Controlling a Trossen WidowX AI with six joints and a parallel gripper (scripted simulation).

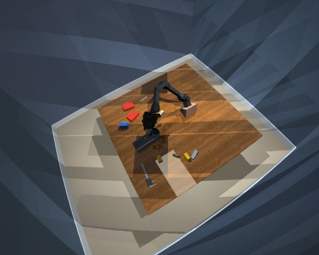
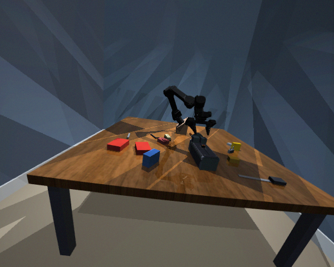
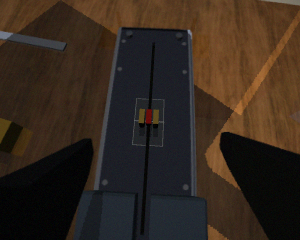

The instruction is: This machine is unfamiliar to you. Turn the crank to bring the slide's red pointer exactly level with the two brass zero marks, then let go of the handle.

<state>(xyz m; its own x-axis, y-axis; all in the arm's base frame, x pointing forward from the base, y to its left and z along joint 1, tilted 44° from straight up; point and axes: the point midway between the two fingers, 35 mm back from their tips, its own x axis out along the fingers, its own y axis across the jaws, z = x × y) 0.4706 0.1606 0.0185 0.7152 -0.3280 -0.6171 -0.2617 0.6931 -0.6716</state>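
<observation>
The dark machine (image 1: pixel 143 143) (image 2: pixel 210 162) (image 3: pixel 125 75) stands on the table, its slotted top facing the wrist camera. In the wrist view the red pointer (image 3: pixel 149 117) sits in the slot between the left brass mark (image 3: pixel 141 116) and the right brass mark (image 3: pixel 156 117). The three look level, within what the view shows. A brown grip (image 1: pixel 158 125), apparently the crank handle, shows beside the machine's arm-side end; the wrist view does not show it. My gripper (image 2: pixel 202 133) (image 3: pixel 157 142) is open and empty, its fingers wide apart above the machine's blocky end.
Two red blocks (image 1: pixel 128 105) (image 2: pixel 142 147) and a blue block (image 1: pixel 123 125) (image 2: pixel 151 158) lie on one side. Yellow blocks (image 1: pixel 159 158) (image 1: pixel 186 156) and a grey block (image 1: pixel 194 154) lie on the other. A caliper-like tool (image 1: pixel 148 181) (image 2: pixel 276 180) lies near the table edge.
</observation>
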